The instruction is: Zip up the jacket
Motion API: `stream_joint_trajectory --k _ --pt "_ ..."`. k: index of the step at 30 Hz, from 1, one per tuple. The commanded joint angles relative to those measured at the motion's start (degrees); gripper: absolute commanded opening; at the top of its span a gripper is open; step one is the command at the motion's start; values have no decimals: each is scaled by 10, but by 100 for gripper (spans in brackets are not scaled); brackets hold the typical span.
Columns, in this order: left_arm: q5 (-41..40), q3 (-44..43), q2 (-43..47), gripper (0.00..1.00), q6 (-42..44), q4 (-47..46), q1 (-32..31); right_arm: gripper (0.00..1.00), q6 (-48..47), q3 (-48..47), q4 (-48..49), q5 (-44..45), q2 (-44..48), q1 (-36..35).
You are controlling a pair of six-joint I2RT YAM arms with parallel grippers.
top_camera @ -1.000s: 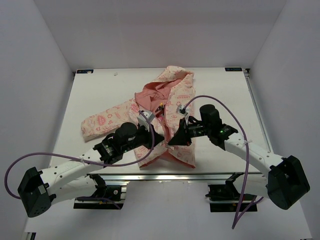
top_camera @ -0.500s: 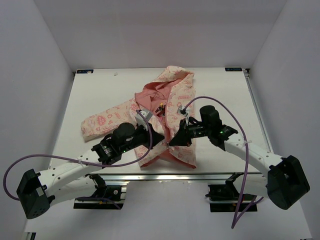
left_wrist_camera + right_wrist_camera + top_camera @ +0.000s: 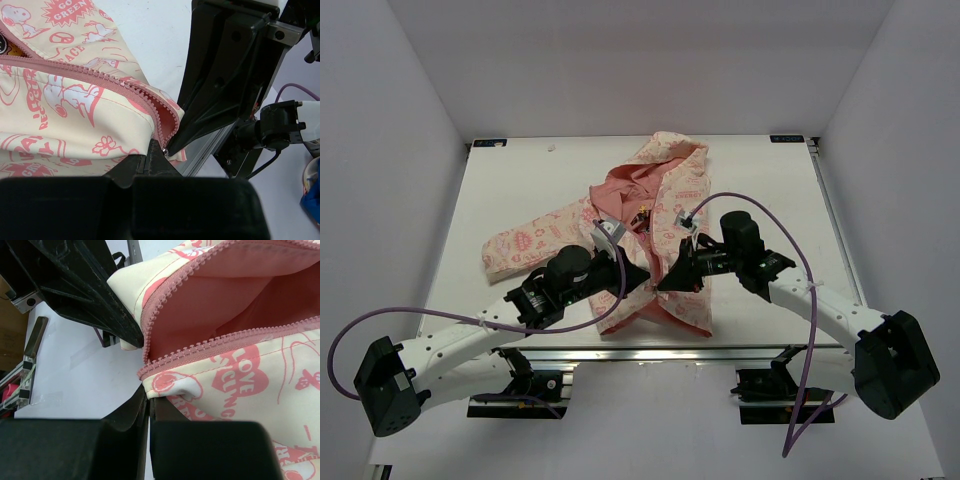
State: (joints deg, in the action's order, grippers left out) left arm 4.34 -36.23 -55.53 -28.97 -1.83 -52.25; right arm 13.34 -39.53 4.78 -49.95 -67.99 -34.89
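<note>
A: "Pink zipper (image 3: 90, 74) is gaping; the jacket (image 3: 665, 160) is lying mid-bench (image 3: 770, 170)."

B: "Left claw (image 3: 155, 150) and right claw (image 3: 148, 397) are pinching its hem ends thinly; I'm fearing fabric slipping out, teeth misaligning."

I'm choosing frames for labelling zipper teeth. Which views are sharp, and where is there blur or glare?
Left wrist: zipper teeth crisp, left gripper dark and soft. Right wrist: same, right gripper underexposed. Top external: even light, glare at near edge of table.

jacket (image 3: 672, 180): cream with pink prints, lying front-up mid-table, hood at far side
zipper (image 3: 100, 76): pink, open, lining showing
</note>
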Motion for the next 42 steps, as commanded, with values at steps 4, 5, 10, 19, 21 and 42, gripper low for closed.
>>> stream_joint_trajectory --k 4,5,10,19,21,42 --pt "14 -1 9 0 0 -20 1 0 15 2 41 16 13 2" --pt "14 1 9 0 0 -20 1 0 18 2 45 19 13 2" --pt "13 2 9 0 0 -17 0 0 26 2 49 31 19 3" --pt "18 8 9 0 2 -17 1 0 51 8 66 35 25 5" --pt "25 7 6 0 5 -13 1 0 52 8 66 42 28 5" --pt "55 -12 -27 52 14 49 1 0 33 -11 39 25 27 12"
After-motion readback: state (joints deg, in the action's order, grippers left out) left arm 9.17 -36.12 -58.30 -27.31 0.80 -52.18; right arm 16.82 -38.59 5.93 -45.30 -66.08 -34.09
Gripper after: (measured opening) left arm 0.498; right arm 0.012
